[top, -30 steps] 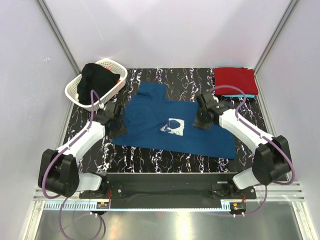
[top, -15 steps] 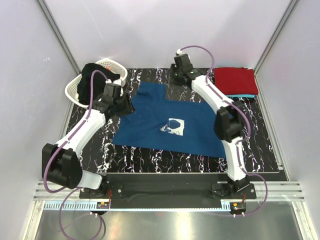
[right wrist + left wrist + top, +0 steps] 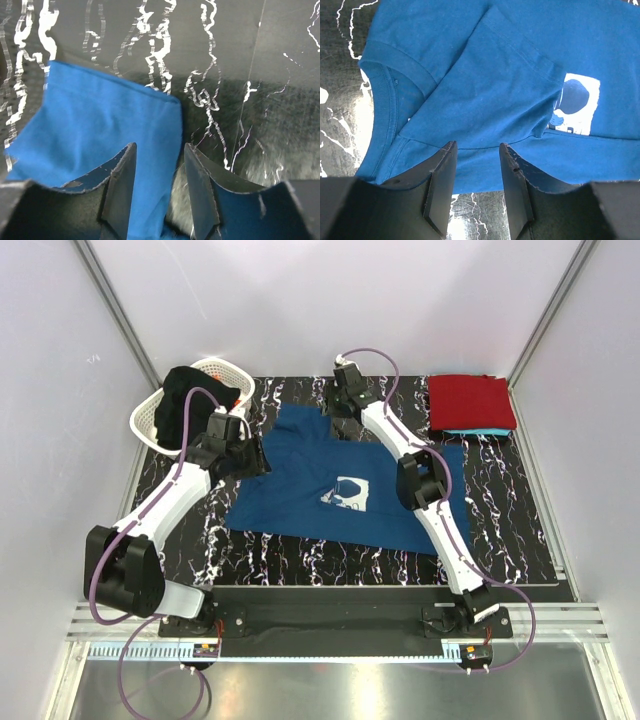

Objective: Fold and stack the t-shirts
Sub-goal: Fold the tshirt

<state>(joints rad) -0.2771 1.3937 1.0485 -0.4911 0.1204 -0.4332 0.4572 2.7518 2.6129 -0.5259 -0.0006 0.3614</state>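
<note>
Your left end effector (image 3: pixel 476 147) hangs over the left part of the navy blue t-shirt (image 3: pixel 290 490). Its fingers are spread, and bare cloth shows in the gap with nothing pinched. From the left wrist camera you can see the collar (image 3: pixel 385 90) to the left of the fingers. A flap of the same cloth is folded over the body, and the white chest print (image 3: pixel 577 97) lies to the right.

Your right arm is stretched far across the bench (image 3: pixel 500 510). Its end effector (image 3: pixel 160 147) is over the far edge of that shirt, fingers apart. The cloth's edge lies flat on the marbled top between and below them.

The navy blue t-shirt lies open at mid-bench, print upward. The red t-shirt (image 3: pixel 470 400) sits folded at the far right corner on top of the turquoise t-shirt (image 3: pixel 465 431), of which only a strip shows. The white basket (image 3: pixel 150 418) at the far left holds a black cloth (image 3: pixel 190 395).
</note>
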